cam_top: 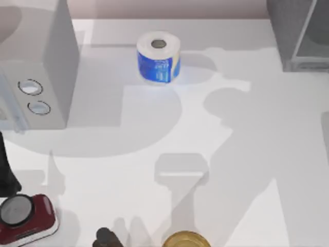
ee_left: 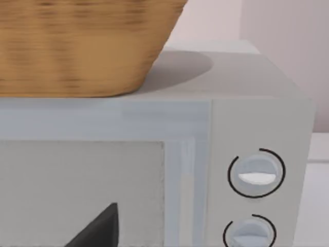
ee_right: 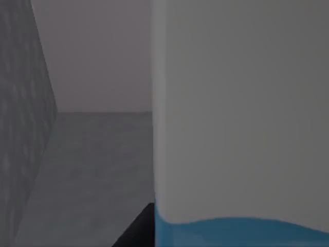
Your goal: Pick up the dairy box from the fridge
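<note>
From above, the white desk (cam_top: 247,170) carries a blue-and-white paper roll (cam_top: 158,57) at about 12 o'clock, the light grey box with two round dials (cam_top: 36,77) at 10 o'clock, and the dark grey fridge (cam_top: 300,31) cut off by the frame at 2 o'clock. A red-and-white scale (cam_top: 25,218) sits at 8 o'clock, with a brass-coloured round thing (cam_top: 186,240) half cropped at 6. My left wrist camera faces the dial box (ee_left: 257,134) close up, a woven basket (ee_left: 77,46) on top of it; a dark wedge low in that view is hard to identify. My right wrist camera looks into the fridge's grey interior (ee_right: 77,164), the dairy box (ee_right: 241,128) right in front, white over blue. Whether either hand is clenched or released, I cannot tell.
</note>
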You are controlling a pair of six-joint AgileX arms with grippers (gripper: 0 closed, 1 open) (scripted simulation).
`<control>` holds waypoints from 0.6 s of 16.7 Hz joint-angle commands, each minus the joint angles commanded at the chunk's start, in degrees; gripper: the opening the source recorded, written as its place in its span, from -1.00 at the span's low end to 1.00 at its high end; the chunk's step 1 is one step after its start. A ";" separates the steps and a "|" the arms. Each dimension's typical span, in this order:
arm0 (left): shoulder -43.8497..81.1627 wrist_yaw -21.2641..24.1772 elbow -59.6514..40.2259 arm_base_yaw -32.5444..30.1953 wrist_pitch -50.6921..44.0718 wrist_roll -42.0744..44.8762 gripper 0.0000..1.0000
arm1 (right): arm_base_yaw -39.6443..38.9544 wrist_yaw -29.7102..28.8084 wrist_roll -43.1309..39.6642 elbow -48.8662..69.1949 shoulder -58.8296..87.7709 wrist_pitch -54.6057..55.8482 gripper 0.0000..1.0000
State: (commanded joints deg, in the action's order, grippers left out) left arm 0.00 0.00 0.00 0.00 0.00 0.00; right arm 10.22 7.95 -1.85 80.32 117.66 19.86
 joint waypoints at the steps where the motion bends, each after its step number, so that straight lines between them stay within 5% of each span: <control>1: 0.00 0.00 0.00 0.00 0.00 0.00 1.00 | -0.01 0.03 0.02 0.34 -0.34 -0.49 -1.00; 10: 0.00 0.00 0.00 0.00 0.00 0.00 1.00 | 0.85 1.13 -0.12 -9.09 -7.50 2.17 -1.00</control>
State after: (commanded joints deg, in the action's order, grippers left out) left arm 0.00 0.00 0.00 0.00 0.00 0.00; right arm 11.08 9.08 -1.97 71.24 110.16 22.03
